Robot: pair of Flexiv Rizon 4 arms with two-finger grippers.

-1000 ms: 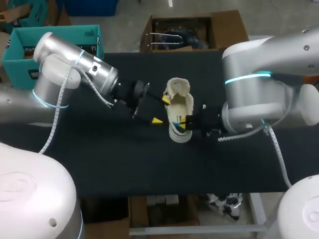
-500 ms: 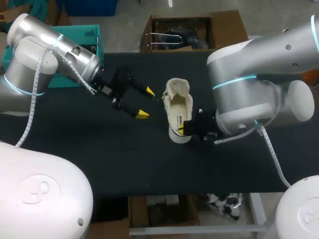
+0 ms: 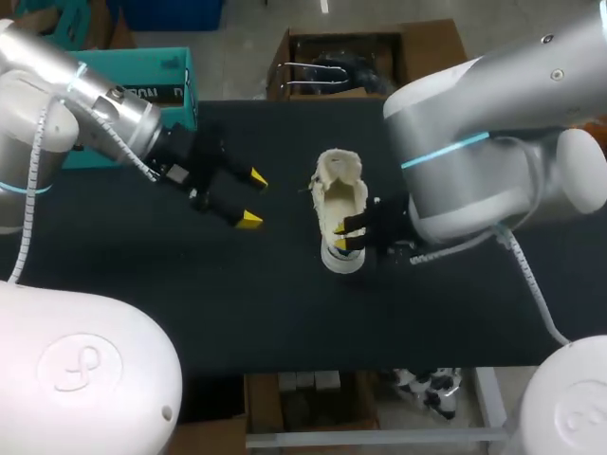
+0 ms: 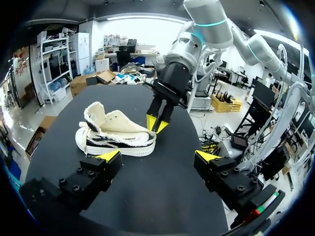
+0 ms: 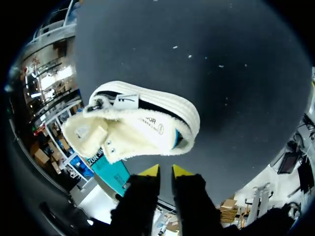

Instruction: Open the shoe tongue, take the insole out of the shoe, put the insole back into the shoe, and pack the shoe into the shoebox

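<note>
**Item 1.** Cream fleece-lined high-top shoe with a black-striped side and white rubber sole. It stands upright on its sole near the middle of the black cloth-covered table, toe towards the far edge and heel towards me. The tongue lies back and the opening gapes upward, presumably left so for reaching the insole. I cannot tell whether an insole lies inside.

**Item 2.** Right gripper. The yellow tips are drawn almost together with nothing between them. It hangs low over the heel end, and in its own wrist view the shoe lies just ahead of the fingers, opening facing them. I judge that it is poised to dip into the mouth.

**Item 3.** Left gripper. The fingers are spread wide and empty. It is moving away to the shoe's left, apart from it, tips aimed at the striped side. This probably keeps it clear of the other arm while ready to steady the shoe.
</note>
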